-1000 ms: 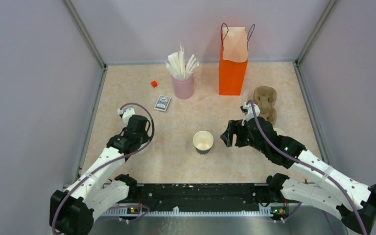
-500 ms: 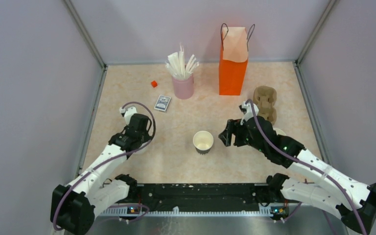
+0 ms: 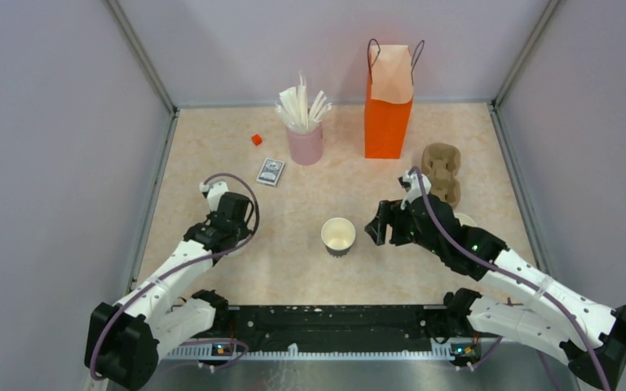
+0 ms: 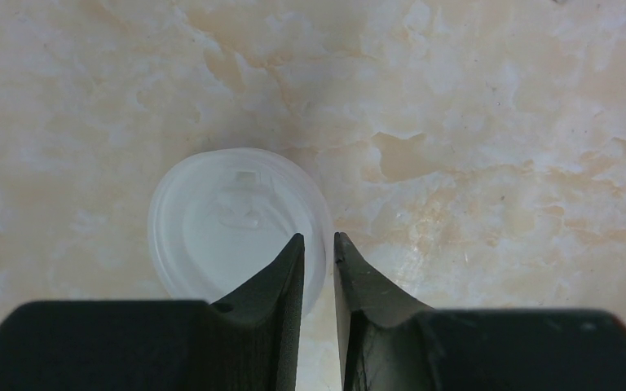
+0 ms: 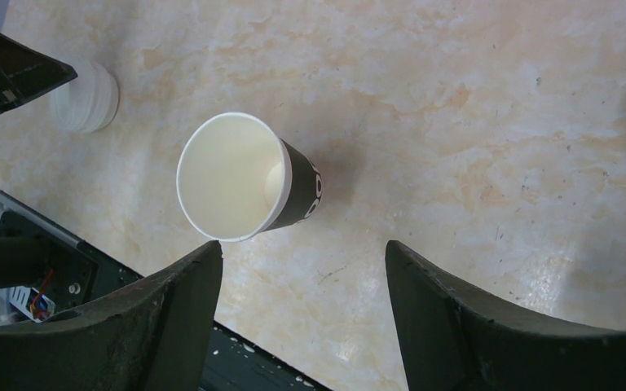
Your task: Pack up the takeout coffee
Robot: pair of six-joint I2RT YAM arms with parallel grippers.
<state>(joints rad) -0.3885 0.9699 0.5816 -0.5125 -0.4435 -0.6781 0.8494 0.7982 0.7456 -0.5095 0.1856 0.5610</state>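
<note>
Barely anything is changing from a second ago: the left arm is nudging slightly rightward, and the right arm is sitting almost where it was.

At the left of the overhead view, the left hand (image 4: pixel 319 240) is pointing down at the counter (image 3: pixel 375 175). It is hovering above the loose lid (image 4: pixel 228 220), which is lying flat on the counter below its nearly closed fingers. An edge grip probably suits so flat a piece.

At centre, the open cup (image 3: pixel 338 235) is standing upright and lidless, its cream inside showing. I judge that the lid is meant for it.

Just right of the cup, the right hand (image 5: pixel 303 252) is hovering with its fingers spread wide and holding nothing. It is aiming at the cup without touching it, probably to steady it.

Further right, the takeout coffee (image 3: pixel 465 218) is mostly hiding behind the right arm, only a sliver of its white top peeking out. It is standing well apart from the orange bag (image 3: pixel 388 114) at the upper centre, which is upright, mouth open, awaiting packing.
</note>
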